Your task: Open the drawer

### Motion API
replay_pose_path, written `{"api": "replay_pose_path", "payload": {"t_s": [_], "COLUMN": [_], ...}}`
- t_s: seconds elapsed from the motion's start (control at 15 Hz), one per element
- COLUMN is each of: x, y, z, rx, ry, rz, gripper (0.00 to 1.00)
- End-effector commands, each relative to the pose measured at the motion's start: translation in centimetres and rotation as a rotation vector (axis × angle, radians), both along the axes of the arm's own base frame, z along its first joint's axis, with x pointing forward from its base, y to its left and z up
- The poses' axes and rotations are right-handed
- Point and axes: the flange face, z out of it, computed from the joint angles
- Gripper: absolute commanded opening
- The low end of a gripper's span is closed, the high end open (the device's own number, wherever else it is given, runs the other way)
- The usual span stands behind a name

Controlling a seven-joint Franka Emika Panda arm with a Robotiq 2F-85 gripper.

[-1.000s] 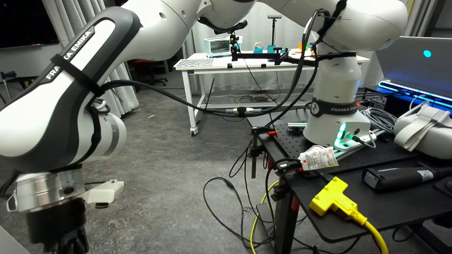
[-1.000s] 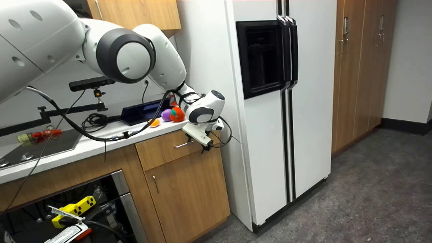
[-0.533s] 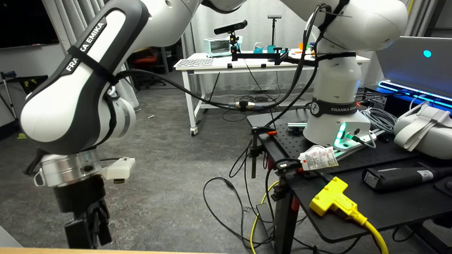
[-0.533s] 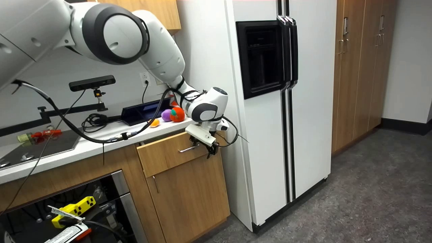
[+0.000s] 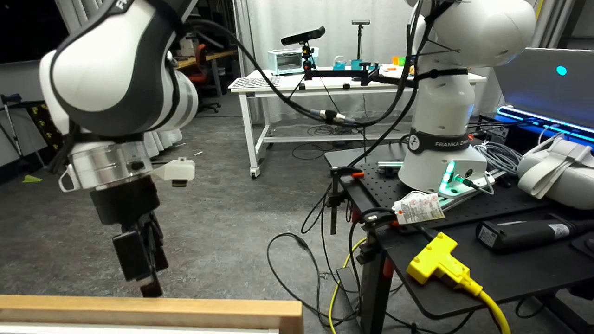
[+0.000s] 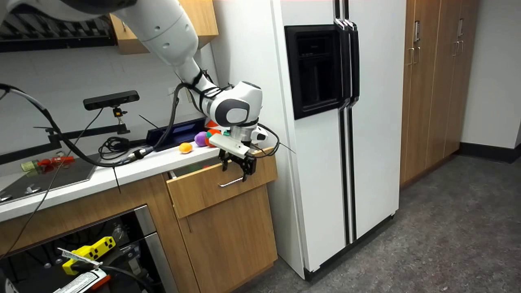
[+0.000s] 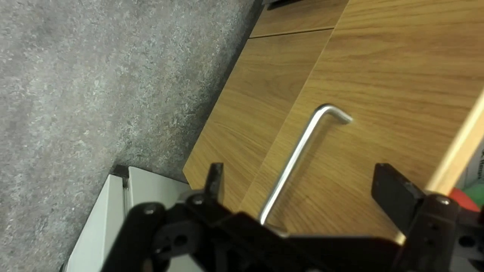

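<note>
The drawer (image 6: pixel 195 197) has a wood front with a silver bar handle (image 6: pixel 231 182) and stands partly out from the counter. Its tan rim (image 5: pixel 153 305) runs along the bottom of an exterior view. My gripper (image 6: pixel 234 172) is open and empty, just above the handle at the drawer front. In the wrist view the open gripper (image 7: pixel 298 168) has its fingers wide apart, with the handle (image 7: pixel 291 162) showing beyond and between them. One finger overlaps the drawer's top rim (image 7: pixel 457 155) there; I cannot tell whether it touches. The handle's lower end is partly hidden by the gripper.
Red and green things (image 7: pixel 463 198) lie inside the drawer. A white counter (image 6: pixel 163 158) above holds toy fruit (image 6: pixel 186 147) and a dark blue bin (image 6: pixel 179 132). A white fridge (image 6: pixel 252 81) stands close beside the drawer. A lower cabinet door (image 6: pixel 232 236) is below.
The drawer has come outward from nearly flush to partly open, and its rim has entered the exterior view. The arm has drawn back with it, and the gripper has risen off the handle.
</note>
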Motion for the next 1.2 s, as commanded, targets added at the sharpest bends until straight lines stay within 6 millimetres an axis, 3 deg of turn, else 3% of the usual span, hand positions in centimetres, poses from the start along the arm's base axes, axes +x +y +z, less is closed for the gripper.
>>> {"api": "replay_pose_path", "payload": {"t_s": [0.0,0.2,0.4,0.47,0.53,0.87,1.13], "x": [-2.1,-1.5,-1.1,-1.0,-1.0,-0.5,0.3], "y": [0.9,2.9,5.5,6.4,7.2,9.8,10.5], "z": [5.3,8.4,9.7,9.7,9.7,8.5,6.3], "rx": [-0.030,-0.030,-0.014,-0.001,0.016,0.045,0.047], "ry": [-0.038,-0.087,-0.107,-0.102,-0.095,-0.056,-0.012], "rz": [0.030,0.083,0.139,0.158,0.179,0.261,0.311], "gripper": [1.00,1.00,1.00,0.75,0.74,0.35,0.04]}}
